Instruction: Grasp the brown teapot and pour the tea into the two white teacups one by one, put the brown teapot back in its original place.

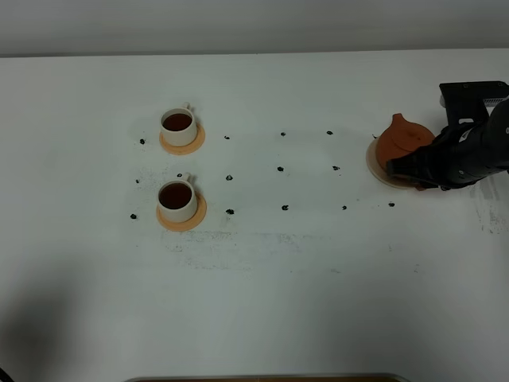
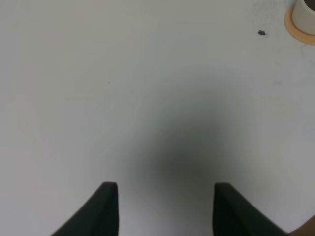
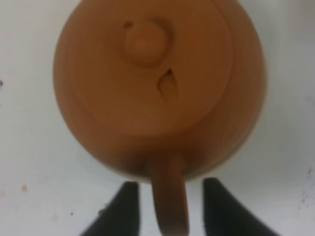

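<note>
The brown teapot (image 1: 403, 139) sits on the pale cream saucer (image 1: 371, 161) at the right of the table. It fills the right wrist view (image 3: 157, 83), lid on. My right gripper (image 1: 398, 169) is open, its two fingers standing either side of the loop handle (image 3: 170, 196) with small gaps. The two white teacups (image 1: 178, 126) (image 1: 176, 199) stand on orange coasters at the left, both holding dark tea. My left gripper (image 2: 166, 196) is open and empty above bare table; it does not show in the exterior view. One cup's edge (image 2: 306, 14) is in the left wrist view.
Small black marks (image 1: 280, 169) dot the white table between the cups and the teapot. A brown strip (image 1: 262, 378) lies along the table's front edge. A dark shadow (image 1: 32, 326) falls at the front left.
</note>
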{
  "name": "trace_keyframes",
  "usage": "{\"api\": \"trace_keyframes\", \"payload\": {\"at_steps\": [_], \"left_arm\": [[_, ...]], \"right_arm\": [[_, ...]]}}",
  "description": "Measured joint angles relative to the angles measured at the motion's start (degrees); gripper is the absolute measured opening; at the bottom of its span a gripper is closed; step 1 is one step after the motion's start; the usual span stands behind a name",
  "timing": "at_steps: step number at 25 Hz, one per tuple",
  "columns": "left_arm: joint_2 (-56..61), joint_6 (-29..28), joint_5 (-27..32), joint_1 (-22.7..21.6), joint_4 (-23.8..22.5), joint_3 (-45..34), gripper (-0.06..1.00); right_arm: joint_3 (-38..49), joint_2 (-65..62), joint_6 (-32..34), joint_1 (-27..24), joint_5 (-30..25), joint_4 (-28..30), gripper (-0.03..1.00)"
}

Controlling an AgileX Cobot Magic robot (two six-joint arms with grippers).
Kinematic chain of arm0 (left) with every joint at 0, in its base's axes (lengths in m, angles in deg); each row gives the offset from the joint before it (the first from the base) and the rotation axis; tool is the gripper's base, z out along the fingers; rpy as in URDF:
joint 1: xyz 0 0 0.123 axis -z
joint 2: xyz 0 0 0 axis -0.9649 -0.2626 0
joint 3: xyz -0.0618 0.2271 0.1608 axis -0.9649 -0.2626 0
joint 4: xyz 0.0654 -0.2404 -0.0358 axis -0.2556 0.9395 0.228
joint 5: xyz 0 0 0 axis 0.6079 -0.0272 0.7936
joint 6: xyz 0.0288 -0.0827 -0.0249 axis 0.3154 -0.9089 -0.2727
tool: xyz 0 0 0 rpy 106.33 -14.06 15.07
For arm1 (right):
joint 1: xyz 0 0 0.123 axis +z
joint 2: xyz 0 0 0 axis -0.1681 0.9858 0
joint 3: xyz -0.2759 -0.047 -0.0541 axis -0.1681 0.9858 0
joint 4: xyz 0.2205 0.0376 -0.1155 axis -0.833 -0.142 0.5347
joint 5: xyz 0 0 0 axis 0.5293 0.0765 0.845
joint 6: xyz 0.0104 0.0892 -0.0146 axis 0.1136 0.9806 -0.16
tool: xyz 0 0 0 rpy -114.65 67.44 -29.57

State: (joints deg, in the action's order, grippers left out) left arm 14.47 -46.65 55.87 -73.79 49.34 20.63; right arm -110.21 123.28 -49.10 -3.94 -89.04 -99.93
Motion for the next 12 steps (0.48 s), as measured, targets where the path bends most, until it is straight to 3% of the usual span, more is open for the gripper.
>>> {"api": "trace_keyframes", "payload": {"at_steps": [5,12], "left_arm": [[0.0,-0.06,0.0,0.0,0.0,0.0,0.46],[0.0,-0.06,0.0,0.0,0.0,0.0,0.46]], "right_arm": [[0.0,0.0,0.0,0.0,0.13,0.16,0.52],[0.33,-6.23,0.0,0.0,-2.6,2.88,0.56]]}}
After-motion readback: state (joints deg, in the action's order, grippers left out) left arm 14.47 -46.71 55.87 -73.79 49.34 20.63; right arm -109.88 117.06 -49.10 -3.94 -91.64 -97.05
